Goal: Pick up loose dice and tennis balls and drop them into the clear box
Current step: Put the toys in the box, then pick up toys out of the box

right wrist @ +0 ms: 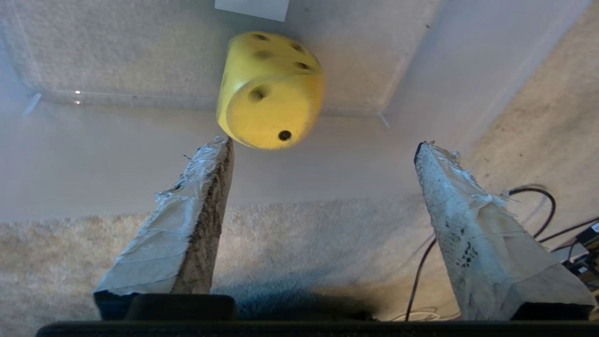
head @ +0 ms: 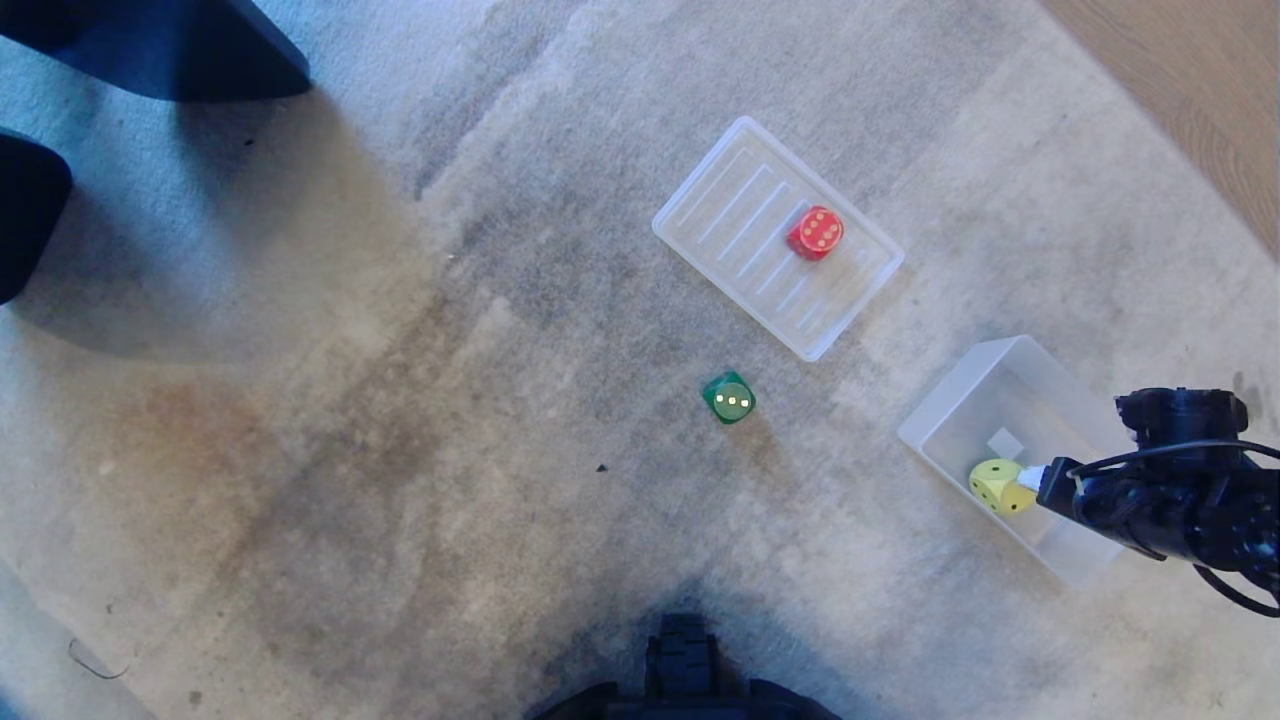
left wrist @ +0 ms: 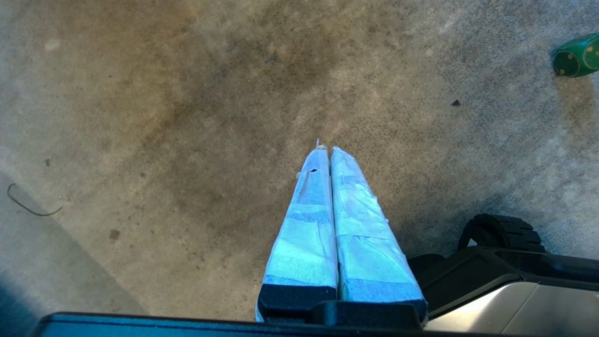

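Observation:
The clear box (head: 955,395) stands on the carpet at the right, and a yellow die (head: 1001,486) is inside it. My right gripper (head: 1034,478) hangs over the box's near end, open, with nothing between its fingers. In the right wrist view the yellow die (right wrist: 270,89) sits just past the tips of the open right gripper (right wrist: 323,142), inside the box wall (right wrist: 117,154). A dark green die (head: 730,397) lies loose on the carpet, mid-view. A red die (head: 816,233) rests on the ribbed tray. My left gripper (left wrist: 329,149) is parked well above the carpet and shut, with the green die (left wrist: 578,61) far off. No tennis balls are in view.
The flat ribbed tray (head: 735,215) lies beyond the green die. Dark furniture (head: 150,50) fills the top left corner. Bare wood floor (head: 1200,90) starts at the top right. My base (head: 685,670) shows at the bottom edge. Cables (right wrist: 529,220) trail on the carpet beside the box.

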### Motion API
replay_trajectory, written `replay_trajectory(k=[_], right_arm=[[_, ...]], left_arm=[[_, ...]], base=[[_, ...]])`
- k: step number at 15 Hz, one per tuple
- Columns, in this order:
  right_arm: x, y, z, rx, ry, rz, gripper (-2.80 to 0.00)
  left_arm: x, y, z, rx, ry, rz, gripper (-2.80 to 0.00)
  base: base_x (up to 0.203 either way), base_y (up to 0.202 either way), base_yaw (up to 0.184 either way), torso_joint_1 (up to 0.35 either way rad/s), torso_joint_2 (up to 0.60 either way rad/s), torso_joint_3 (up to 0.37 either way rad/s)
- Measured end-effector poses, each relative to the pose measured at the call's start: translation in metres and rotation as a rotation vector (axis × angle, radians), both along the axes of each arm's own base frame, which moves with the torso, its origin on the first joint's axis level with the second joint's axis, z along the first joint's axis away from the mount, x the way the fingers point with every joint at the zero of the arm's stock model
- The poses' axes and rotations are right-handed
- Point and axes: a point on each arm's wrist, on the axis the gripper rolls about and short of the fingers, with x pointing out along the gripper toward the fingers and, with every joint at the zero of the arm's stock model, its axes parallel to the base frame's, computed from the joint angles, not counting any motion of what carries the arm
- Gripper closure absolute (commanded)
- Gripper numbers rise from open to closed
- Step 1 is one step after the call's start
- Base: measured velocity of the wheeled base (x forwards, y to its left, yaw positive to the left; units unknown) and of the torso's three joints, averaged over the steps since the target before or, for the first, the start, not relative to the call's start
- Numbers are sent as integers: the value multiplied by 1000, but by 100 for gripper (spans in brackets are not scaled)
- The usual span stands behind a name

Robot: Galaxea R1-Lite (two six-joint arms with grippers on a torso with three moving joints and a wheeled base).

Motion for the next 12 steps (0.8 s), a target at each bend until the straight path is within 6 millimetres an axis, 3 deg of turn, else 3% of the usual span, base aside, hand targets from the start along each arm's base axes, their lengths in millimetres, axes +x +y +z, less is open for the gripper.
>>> replay_trajectory(k=[3, 6, 7, 8, 12], right_arm=[[-24, 0, 17, 0, 9, -11, -280], [-62, 6, 41, 2, 6, -13, -280], [-77, 10, 48, 0, -4, -3, -230], [-93, 16, 55, -3, -27, 14, 0], [-162, 30, 66, -69, -115, 105, 0]], left_arm=[[0, 0, 0, 0, 0, 0, 0], [0, 0, 0, 0, 0, 0, 0], [0, 0, 0, 0, 0, 0, 0], [0, 0, 0, 0, 0, 0, 0], [0, 0, 0, 0, 0, 0, 0]], base=[[0, 0, 0, 0, 0, 0], [0, 0, 0, 0, 0, 0], [0, 0, 0, 0, 0, 0], [0, 0, 0, 0, 0, 0], [0, 0, 0, 0, 0, 0]])
